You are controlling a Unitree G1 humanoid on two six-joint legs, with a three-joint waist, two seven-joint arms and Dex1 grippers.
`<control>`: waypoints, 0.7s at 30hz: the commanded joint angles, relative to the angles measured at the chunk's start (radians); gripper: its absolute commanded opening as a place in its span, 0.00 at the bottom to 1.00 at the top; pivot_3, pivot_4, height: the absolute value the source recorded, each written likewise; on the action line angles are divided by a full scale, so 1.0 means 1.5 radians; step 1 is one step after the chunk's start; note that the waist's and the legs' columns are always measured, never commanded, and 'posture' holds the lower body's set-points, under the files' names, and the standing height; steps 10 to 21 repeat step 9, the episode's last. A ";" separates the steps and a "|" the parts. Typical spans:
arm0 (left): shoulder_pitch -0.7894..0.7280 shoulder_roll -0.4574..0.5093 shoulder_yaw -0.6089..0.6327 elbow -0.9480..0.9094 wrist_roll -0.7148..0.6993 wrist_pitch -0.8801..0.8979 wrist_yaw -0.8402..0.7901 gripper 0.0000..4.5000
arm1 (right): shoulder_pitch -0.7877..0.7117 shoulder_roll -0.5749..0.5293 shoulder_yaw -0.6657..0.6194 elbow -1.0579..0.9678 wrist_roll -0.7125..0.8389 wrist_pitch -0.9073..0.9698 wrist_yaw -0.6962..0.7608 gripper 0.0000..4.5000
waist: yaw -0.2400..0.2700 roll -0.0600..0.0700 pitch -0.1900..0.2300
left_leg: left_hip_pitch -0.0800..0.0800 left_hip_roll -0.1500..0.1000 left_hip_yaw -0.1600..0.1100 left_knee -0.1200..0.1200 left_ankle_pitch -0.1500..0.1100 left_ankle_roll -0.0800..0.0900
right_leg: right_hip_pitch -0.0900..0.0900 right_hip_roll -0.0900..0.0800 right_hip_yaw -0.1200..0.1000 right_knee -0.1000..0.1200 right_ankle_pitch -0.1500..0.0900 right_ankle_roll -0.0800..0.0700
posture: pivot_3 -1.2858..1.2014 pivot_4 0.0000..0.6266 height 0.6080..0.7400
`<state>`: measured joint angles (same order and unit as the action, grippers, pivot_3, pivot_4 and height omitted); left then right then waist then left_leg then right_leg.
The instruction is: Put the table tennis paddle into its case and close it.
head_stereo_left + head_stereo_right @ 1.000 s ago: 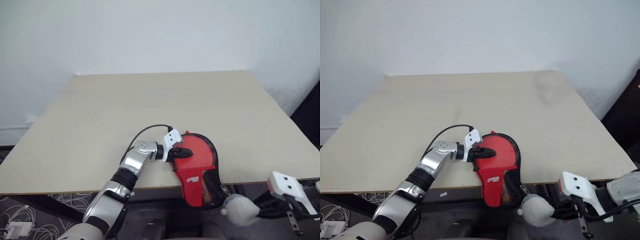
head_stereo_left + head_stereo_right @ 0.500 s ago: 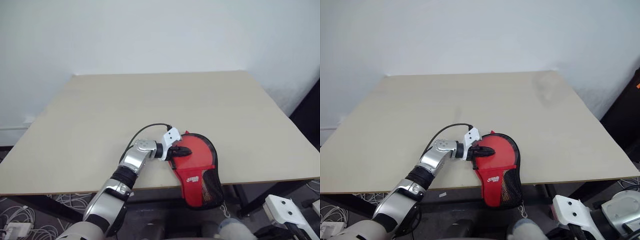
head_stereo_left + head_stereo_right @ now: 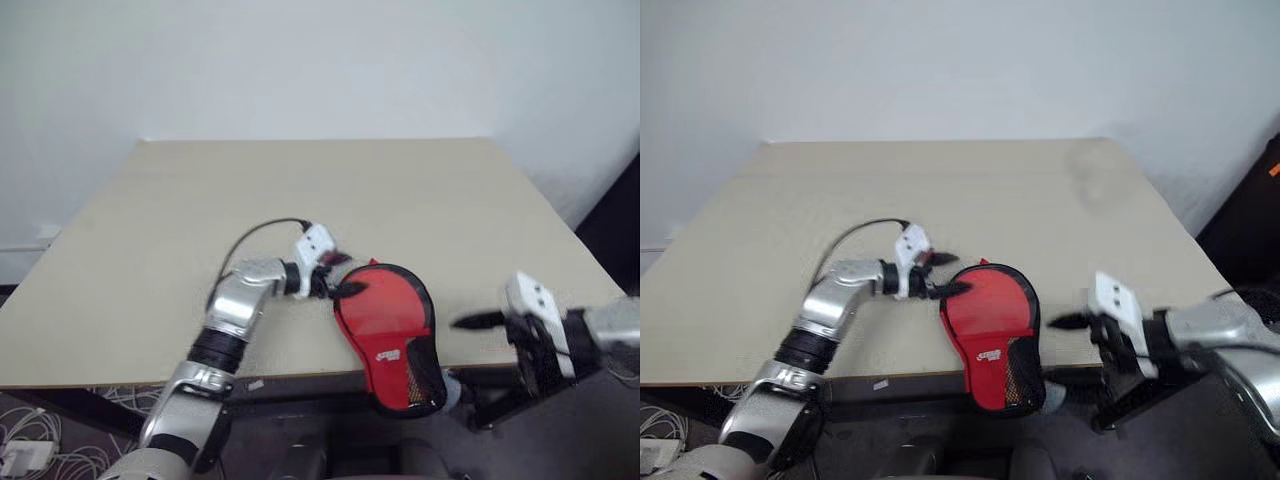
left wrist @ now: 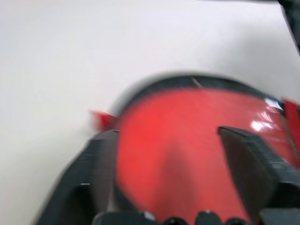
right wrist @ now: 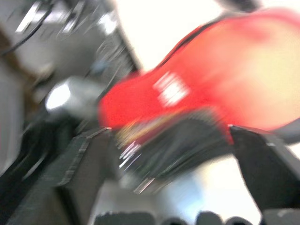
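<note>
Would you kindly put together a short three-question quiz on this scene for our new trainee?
1. True or false: the case lies wholly on the table.
2. Which gripper is nearer the round end of the case: A) the left gripper, B) the right gripper?
3. Fill in: the jaws of both grippers stand ____.

Key
1. False: its narrow mesh end hangs over the table's near edge.
2. A: it is at the round end's edge, while the right gripper is off to the case's right side, apart from it.
3. Open, with nothing between the fingers.
</note>
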<state>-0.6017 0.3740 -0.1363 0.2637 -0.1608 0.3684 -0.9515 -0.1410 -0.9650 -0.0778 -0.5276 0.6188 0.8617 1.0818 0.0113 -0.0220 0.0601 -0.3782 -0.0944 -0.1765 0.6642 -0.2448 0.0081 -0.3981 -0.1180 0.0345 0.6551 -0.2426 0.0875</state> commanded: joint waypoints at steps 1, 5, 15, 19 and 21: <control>0.009 0.062 0.078 -0.056 -0.032 0.038 0.020 0.99 | -0.071 0.043 0.039 0.047 -0.015 0.020 -0.061 1.00 | 0.001 0.001 0.000 | 0.000 0.000 0.000 -0.001 0.001 0.002 | -0.001 0.000 0.000 0.000 0.000 0.000 | 0.52 0.00 0.68; 0.087 0.116 0.143 -0.087 -0.056 0.065 0.038 0.99 | -0.130 0.101 0.098 0.113 -0.070 0.002 -0.120 1.00 | 0.001 0.001 -0.001 | -0.002 -0.001 0.001 -0.002 0.001 0.003 | -0.005 0.000 0.003 0.000 0.000 0.000 | 0.52 0.00 0.68; 0.164 0.142 0.189 -0.104 -0.062 0.078 0.071 0.99 | -0.166 0.149 0.125 0.172 -0.112 -0.003 -0.172 1.00 | 0.001 0.001 -0.001 | -0.003 -0.001 0.002 -0.002 0.001 0.003 | -0.006 0.000 0.004 0.000 0.000 -0.001 | 0.52 0.00 0.68; 0.164 0.142 0.189 -0.104 -0.062 0.078 0.071 0.99 | -0.166 0.149 0.125 0.172 -0.112 -0.003 -0.172 1.00 | 0.001 0.001 -0.001 | -0.003 -0.001 0.002 -0.002 0.001 0.003 | -0.006 0.000 0.004 0.000 0.000 -0.001 | 0.52 0.00 0.68; 0.164 0.142 0.189 -0.104 -0.062 0.078 0.071 0.99 | -0.166 0.149 0.125 0.172 -0.112 -0.003 -0.172 1.00 | 0.001 0.001 -0.001 | -0.003 -0.001 0.002 -0.002 0.001 0.003 | -0.006 0.000 0.004 0.000 0.000 -0.001 | 0.52 0.00 0.68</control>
